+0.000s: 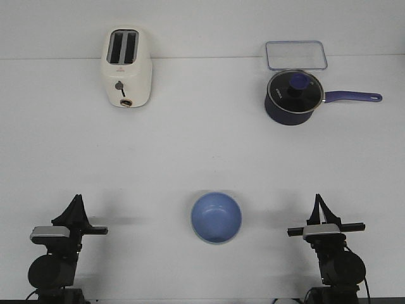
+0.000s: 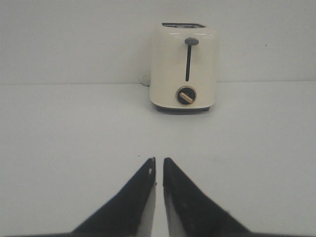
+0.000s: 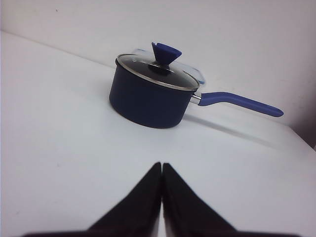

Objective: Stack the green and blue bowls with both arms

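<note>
A: Left gripper, lower left of frame — jaws nearly together, thin slit btwn the tips, holding nothing. Parked low by its base.

B: Right gripper, lower right, same story: tips pressed closed, empty. Both look like rest poses, well apart from anything.

A: Moving out, blue bowl sits bottom centre, upright, open side up, right btwn the two arms. Handy spot, either arm could reach it, I'd say.

B: Green bowl? Can't see it in any view. Doesn't sit inside the blue one; whether it's under it, can't tell.

A: Further out, toaster upper left, dead ahead of the left wrist cam. Navy saucepan, lid on, upper right, w/ a clear container just behind it.

B: Neither's part of the job, both far off.
</note>
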Robot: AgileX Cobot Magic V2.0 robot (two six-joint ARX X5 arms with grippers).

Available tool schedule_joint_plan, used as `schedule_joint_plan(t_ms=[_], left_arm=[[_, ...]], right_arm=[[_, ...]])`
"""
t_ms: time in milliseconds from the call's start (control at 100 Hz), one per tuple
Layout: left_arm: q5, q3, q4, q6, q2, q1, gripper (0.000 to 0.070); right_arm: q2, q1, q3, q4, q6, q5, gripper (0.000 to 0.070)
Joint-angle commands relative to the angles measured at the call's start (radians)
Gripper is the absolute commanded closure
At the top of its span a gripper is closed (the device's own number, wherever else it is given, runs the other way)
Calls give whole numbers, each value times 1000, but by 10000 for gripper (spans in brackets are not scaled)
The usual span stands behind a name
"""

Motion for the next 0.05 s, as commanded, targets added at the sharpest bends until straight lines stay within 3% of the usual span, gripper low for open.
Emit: schedule_joint_plan(t_ms=[0,40], left_arm=[[2,-20,11,11,-2,0,685],[2,-20,11,11,-2,0,685]], right_arm=[[0,0,-2,12,-6,1,700],[0,0,-2,12,-6,1,700]])
